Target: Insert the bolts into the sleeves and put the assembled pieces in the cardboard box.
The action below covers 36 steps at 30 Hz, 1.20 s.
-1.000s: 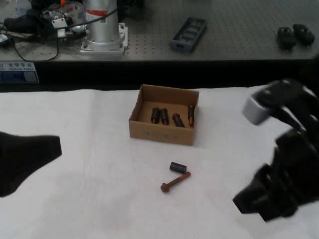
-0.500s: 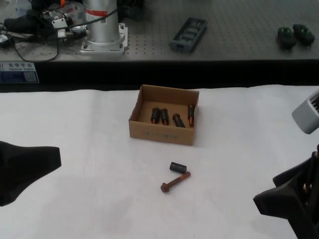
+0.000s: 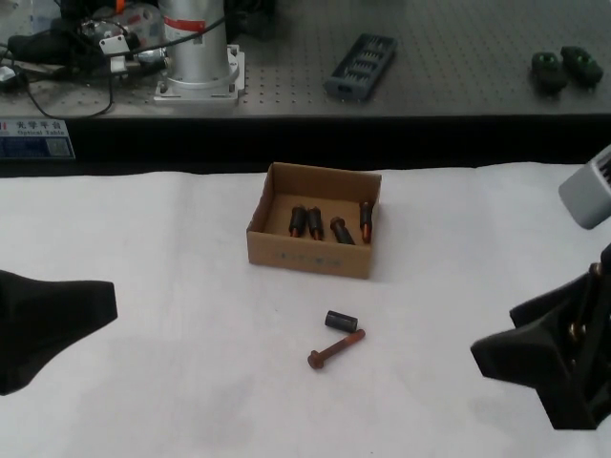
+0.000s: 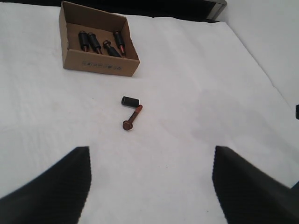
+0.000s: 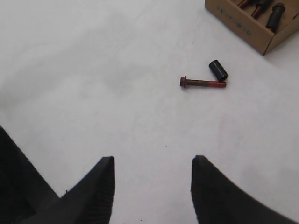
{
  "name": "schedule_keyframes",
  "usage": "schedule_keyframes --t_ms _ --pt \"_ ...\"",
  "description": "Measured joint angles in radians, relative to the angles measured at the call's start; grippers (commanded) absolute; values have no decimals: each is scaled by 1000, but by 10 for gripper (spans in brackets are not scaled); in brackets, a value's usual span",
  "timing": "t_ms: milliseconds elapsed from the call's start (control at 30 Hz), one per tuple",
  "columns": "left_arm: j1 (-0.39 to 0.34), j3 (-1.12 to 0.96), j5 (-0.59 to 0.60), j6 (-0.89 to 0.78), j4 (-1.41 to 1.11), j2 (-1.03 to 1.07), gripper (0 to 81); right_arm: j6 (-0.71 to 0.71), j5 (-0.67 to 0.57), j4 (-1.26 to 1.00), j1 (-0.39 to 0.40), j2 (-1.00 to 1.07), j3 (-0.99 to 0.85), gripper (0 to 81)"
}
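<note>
A reddish bolt (image 3: 336,348) (image 4: 132,117) (image 5: 202,83) lies on the white cloth, with a short black sleeve (image 3: 341,321) (image 4: 131,101) (image 5: 217,70) just beyond its tip. Behind them stands the cardboard box (image 3: 306,254) (image 4: 99,66) (image 5: 243,29), holding several bolts fitted in sleeves (image 3: 330,225). My left gripper (image 4: 150,186) hovers open at the near left, well short of the loose parts. My right gripper (image 5: 152,186) is open too, low at the near right, with the bolt and sleeve some way ahead of it. Neither holds anything.
The white cloth (image 3: 172,239) covers the bench in front. Behind it a perforated metal table carries a silver column base (image 3: 196,57), cables, a dark ribbed block (image 3: 360,62) and two small dark items (image 3: 565,67).
The arm at the right pulled back toward the right edge and near side, then shifted slightly inward again. The left arm, the bolt and the sleeve stayed put.
</note>
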Motion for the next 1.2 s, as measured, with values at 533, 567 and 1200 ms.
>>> schedule_keyframes --t_ms 533,567,1200 --pt "0 0 0 0 0 0 526 -377 56 -50 -73 723 -237 334" --pt "0 0 0 0 0 0 526 -380 56 -51 -74 732 -244 334" --pt "0 0 0 90 0 19 526 -558 59 -67 -96 1097 -679 321"
